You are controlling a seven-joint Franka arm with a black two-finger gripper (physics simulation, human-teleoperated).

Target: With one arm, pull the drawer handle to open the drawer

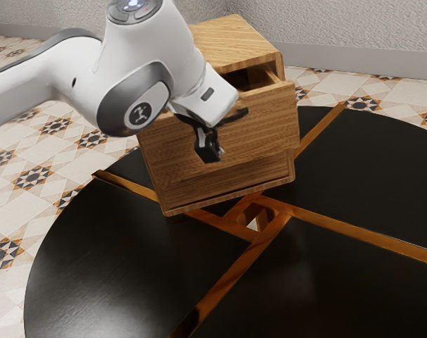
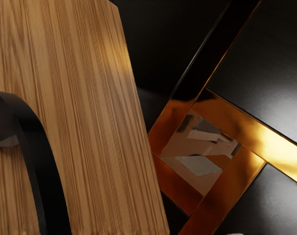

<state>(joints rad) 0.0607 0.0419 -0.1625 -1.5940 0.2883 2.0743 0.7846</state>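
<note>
A wooden drawer cabinet (image 1: pixel 234 42) stands on a round black table (image 1: pixel 361 176). Its upper drawer (image 1: pixel 270 120) is pulled partly out, with a dark gap showing behind its front panel. A black arched handle (image 1: pixel 239 113) sits on that front. My black gripper (image 1: pixel 211 151) hangs in front of the upper drawer, its fingers close together around the handle's left part. In the wrist view the wood-grain drawer front (image 2: pixel 80 98) is very near, and the black handle (image 2: pixel 31 147) curves across it just under my hand.
The lower drawer front (image 1: pixel 227 176) sits flush below the pulled one. Copper inlay strips (image 1: pixel 259 222) cross the table and meet in a shiny square (image 2: pixel 200 156) in front of the cabinet. Patterned floor tiles (image 1: pixel 30 155) surround the table.
</note>
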